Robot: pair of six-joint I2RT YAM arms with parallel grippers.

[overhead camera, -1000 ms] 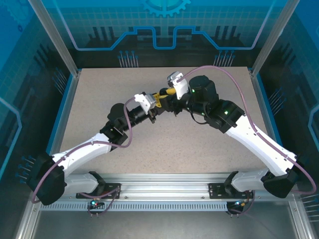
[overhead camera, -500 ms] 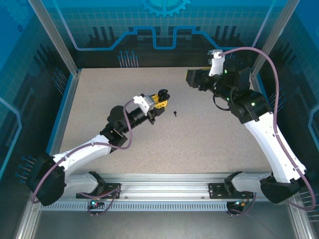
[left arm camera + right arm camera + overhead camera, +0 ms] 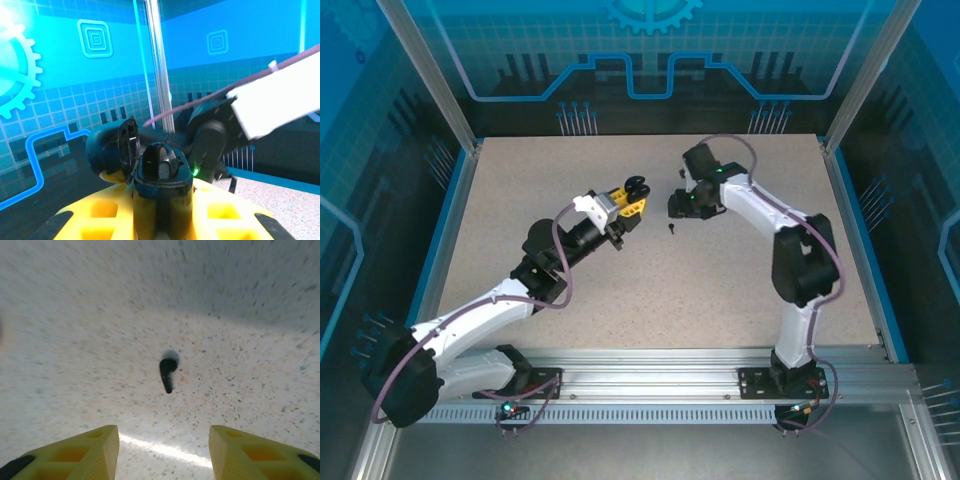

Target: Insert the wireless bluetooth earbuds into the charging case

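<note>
My left gripper (image 3: 626,198) is shut on a black charging case (image 3: 637,186), held up off the table. In the left wrist view the case (image 3: 162,190) stands upright between my yellow fingers (image 3: 95,215) with its lid (image 3: 112,150) swung open to the left. Whether a bud sits inside I cannot tell. One black earbud (image 3: 671,227) lies on the speckled table just right of the case. My right gripper (image 3: 680,206) hangs over it, pointing down. In the right wrist view the earbud (image 3: 167,372) lies ahead of the open jaws (image 3: 164,452), untouched.
The speckled tabletop (image 3: 740,300) is ringed by blue walls and metal posts (image 3: 455,110). The right arm's elbow (image 3: 802,262) stands over the right half. In the left wrist view the right arm's dark wrist (image 3: 215,142) shows close behind the case.
My right arm swung from the back right corner down to the middle and now hovers over the black earbud. The left gripper with the case shifted slightly left.
</note>
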